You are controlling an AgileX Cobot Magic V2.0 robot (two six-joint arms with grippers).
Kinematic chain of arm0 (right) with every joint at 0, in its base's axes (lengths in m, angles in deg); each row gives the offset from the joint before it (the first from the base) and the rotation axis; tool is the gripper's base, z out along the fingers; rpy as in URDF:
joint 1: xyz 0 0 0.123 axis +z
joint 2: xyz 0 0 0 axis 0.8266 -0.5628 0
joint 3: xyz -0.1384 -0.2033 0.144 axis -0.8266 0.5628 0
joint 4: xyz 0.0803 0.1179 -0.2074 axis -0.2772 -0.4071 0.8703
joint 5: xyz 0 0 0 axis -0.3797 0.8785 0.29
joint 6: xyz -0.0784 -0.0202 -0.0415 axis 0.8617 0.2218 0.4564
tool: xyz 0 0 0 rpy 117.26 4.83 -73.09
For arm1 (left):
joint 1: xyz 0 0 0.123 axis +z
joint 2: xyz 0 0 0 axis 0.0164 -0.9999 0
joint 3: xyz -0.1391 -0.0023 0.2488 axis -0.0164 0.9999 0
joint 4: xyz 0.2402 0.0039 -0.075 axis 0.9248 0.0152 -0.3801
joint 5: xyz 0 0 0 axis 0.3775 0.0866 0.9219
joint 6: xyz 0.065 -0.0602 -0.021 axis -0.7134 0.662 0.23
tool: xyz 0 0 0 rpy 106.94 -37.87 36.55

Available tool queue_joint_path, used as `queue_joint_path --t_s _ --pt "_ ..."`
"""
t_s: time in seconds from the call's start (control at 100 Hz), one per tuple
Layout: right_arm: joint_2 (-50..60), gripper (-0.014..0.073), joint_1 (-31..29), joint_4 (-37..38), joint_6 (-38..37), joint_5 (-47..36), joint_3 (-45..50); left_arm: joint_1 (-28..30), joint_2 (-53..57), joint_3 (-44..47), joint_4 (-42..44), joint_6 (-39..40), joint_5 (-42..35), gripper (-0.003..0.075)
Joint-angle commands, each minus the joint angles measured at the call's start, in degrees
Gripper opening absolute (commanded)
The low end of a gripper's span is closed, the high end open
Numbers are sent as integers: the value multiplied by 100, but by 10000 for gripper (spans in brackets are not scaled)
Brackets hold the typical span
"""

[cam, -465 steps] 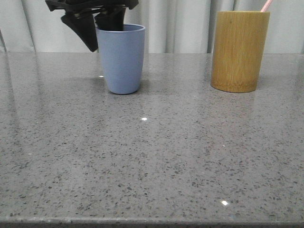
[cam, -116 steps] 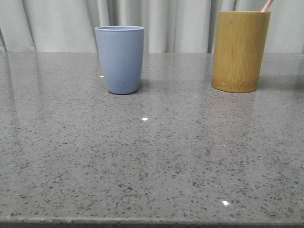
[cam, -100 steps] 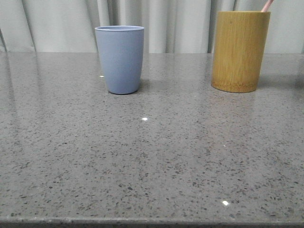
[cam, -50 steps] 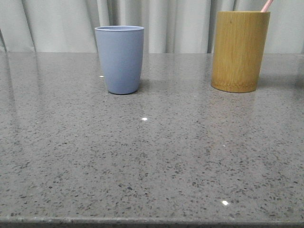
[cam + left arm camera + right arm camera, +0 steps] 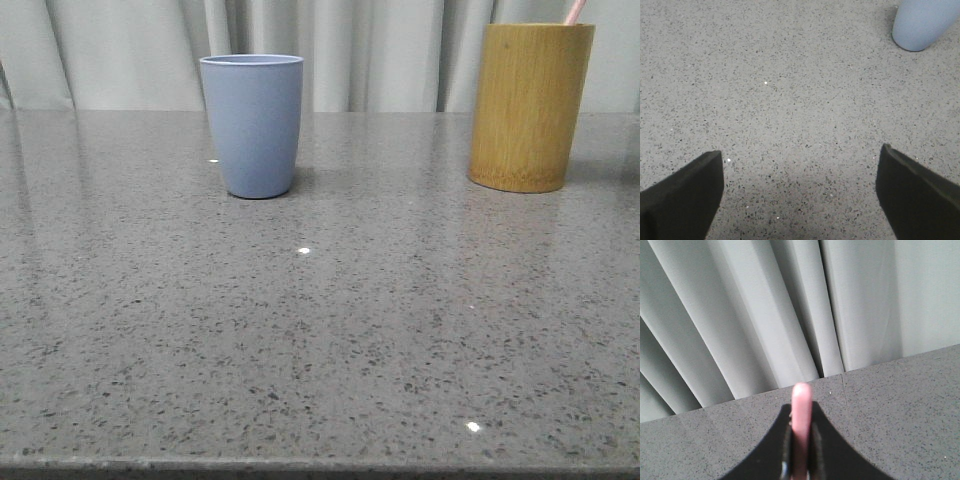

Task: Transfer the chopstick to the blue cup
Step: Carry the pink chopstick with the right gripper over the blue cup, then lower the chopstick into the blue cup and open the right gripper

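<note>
Between the right gripper [image 5: 801, 467] fingers, clamped near its top end, stands the chopstick [image 5: 801, 425], lower length inside the bamboo holder [image 5: 531, 106]. Judged light, stiff, slippery; grip firmly. Left gripper [image 5: 800, 195] spread apart, blue cup [image 5: 924, 24] well ahead.

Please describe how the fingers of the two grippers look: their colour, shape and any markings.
The left gripper has matte black fingers, broad and wedge-shaped with flat faces, and no markings or cables in view. The right gripper has dark black fingers that curve inward and narrow toward their tips, also unmarked.
</note>
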Motion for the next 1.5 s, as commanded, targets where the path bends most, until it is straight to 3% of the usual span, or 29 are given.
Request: queue_joint_path --t_s 0.0,0.35,0.66,0.78,1.0,1.25,1.49 --pt "201 -39 -10 80 104 -336 -282 22 -1 -139 -29 63 -393 589" --pt "462 -39 1 86 109 675 -1414 22 -1 -139 -29 63 -393 589" --pt "478 -39 25 176 151 3014 -3252 22 -1 -139 -29 63 -393 589" --pt "478 -39 192 176 151 3412 -3567 22 -1 -139 -29 63 -393 589" --pt "357 -39 955 176 151 3218 -3568 22 -1 -139 -29 63 -393 589" --pt "-232 -39 1850 176 151 2002 -3568 22 -1 -139 -29 63 -393 589" --pt "-823 -39 2169 176 151 1622 -3568 22 -1 -139 -29 63 -393 589"
